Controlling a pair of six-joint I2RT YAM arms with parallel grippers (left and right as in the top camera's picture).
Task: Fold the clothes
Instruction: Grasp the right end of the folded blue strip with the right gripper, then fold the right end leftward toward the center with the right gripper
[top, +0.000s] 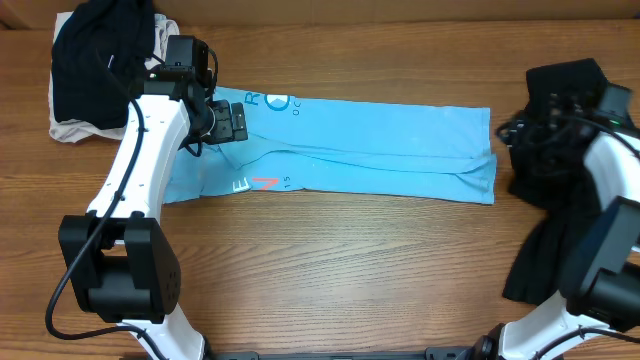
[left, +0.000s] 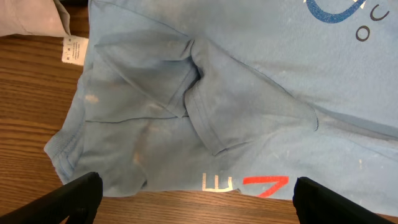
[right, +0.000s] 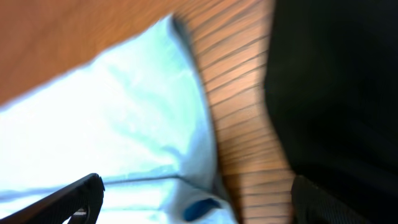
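A light blue T-shirt (top: 350, 145) with printed letters lies folded into a long strip across the table. My left gripper (top: 225, 122) hovers over its left end, open and empty; the left wrist view shows the sleeve between its fingers and a white tag beside the shirt (left: 205, 93). My right gripper (top: 520, 135) is open and empty beside the shirt's right end. The right wrist view, blurred, shows the shirt's edge (right: 124, 118) next to dark cloth (right: 336, 81), with the fingers (right: 196, 202) spread.
A pile of black and pale clothes (top: 100, 60) sits at the back left. A black garment (top: 560, 210) lies along the right side under the right arm. Bare wooden table (top: 330, 270) stretches in front of the shirt.
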